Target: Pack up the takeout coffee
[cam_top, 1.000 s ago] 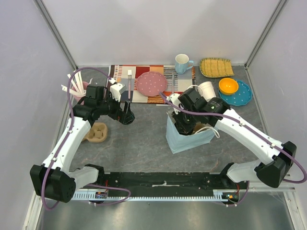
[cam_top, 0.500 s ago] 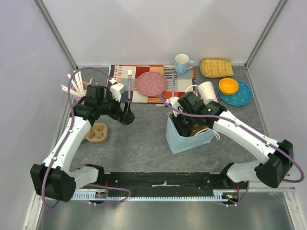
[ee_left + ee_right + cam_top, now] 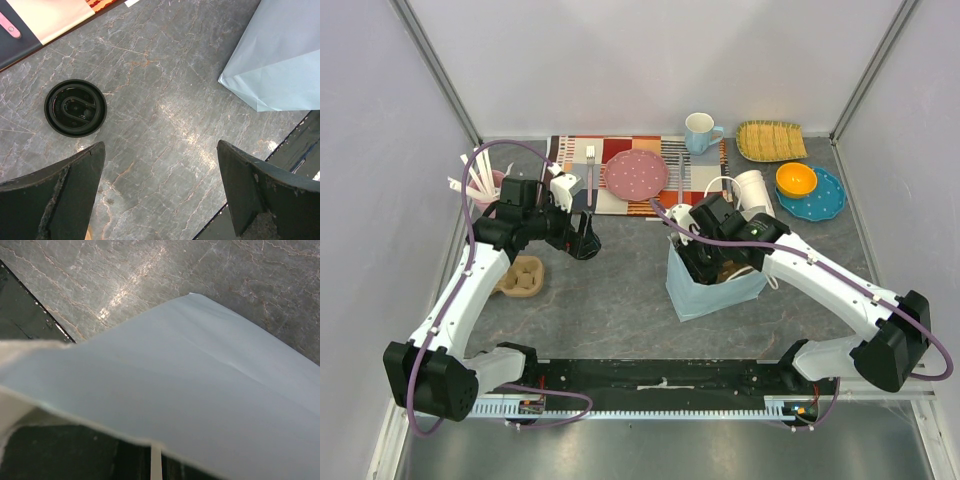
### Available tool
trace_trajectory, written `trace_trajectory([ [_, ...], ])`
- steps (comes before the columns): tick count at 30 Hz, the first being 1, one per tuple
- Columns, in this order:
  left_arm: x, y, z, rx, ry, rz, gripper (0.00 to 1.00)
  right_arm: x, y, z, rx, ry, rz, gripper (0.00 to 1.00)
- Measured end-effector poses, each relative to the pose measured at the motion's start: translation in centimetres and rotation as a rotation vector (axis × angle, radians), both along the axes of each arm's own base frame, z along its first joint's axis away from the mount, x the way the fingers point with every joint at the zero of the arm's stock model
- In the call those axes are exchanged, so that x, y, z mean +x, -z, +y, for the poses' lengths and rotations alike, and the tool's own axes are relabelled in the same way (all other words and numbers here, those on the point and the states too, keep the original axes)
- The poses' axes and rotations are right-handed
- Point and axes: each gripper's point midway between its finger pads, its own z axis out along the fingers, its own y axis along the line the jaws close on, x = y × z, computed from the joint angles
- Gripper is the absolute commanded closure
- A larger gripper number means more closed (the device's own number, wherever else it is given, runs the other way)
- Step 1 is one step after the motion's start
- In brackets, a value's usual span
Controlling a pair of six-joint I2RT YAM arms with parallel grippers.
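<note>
The round black lid (image 3: 75,107) lies flat on the grey table, just beyond the fingers of my left gripper (image 3: 160,195). That gripper is open and empty and hovers above the table (image 3: 585,243). My right gripper (image 3: 705,262) reaches down into the light blue paper bag (image 3: 705,298). In the right wrist view the bag's wall (image 3: 200,380) crosses the middle of the frame. Its rim crosses in front of the dark fingers (image 3: 100,460), which show only a thin cream strip between them. I cannot tell what they hold. The takeout cup itself is hidden. The bag's corner also shows in the left wrist view (image 3: 280,65).
A brown cup carrier (image 3: 523,277) sits by the left arm. A lidless cream cup lies behind the bag. A patterned mat (image 3: 570,155), pink plate (image 3: 636,173), blue mug (image 3: 699,132), woven tray (image 3: 771,140) and an orange bowl (image 3: 796,180) line the back.
My right arm has shifted slightly left and lower at the bag. The left arm has not moved.
</note>
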Motion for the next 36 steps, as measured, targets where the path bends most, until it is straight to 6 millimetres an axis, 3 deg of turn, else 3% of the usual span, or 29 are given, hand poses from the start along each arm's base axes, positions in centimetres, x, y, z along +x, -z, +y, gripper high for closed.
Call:
trace_trajectory([
  [7, 0.0, 0.0, 0.0, 0.002, -0.001, -0.001, 0.0, -0.1, 0.0, 0.0, -0.001, 0.004, 0.004, 0.66],
  [10, 0.0, 0.0, 0.0, 0.002, -0.001, -0.001, 0.0, -0.2, 0.1, -0.2, -0.01, 0.006, 0.013, 0.6],
  [19, 0.0, 0.0, 0.0, 0.003, -0.001, -0.001, 0.0, -0.4, -0.8, -0.7, -0.027, 0.013, 0.018, 0.57],
  [36, 0.1, 0.2, 0.1, 0.008, 0.003, 0.001, 0.0, 0.4, -5.0, -0.9, -0.017, 0.027, -0.048, 0.46],
])
